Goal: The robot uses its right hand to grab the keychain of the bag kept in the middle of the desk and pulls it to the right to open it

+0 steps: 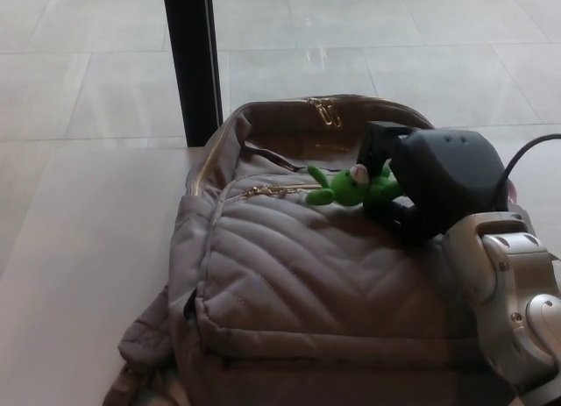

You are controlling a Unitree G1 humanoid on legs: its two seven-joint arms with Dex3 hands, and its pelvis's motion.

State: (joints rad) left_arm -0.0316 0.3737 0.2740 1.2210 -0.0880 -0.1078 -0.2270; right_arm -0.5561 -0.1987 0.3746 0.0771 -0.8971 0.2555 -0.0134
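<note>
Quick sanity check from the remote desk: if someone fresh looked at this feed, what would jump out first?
The bright green keychain, a small frog-like toy, stands out against the grey quilted bag filling the middle of the desk. The black right hand is closed on it from the right, at the end of the front pocket's gold zipper. Behind, a black post rises past the bag's left corner.

The scene is seen through a single head view, taken from above and aimed forward and down across the desk (79, 274) toward the tiled floor (368, 38) beyond. The bag (289, 283) is framed close, filling the lower middle and cut off by the bottom edge, while the right hand (421, 191) is brought in from the picture's right.
</note>
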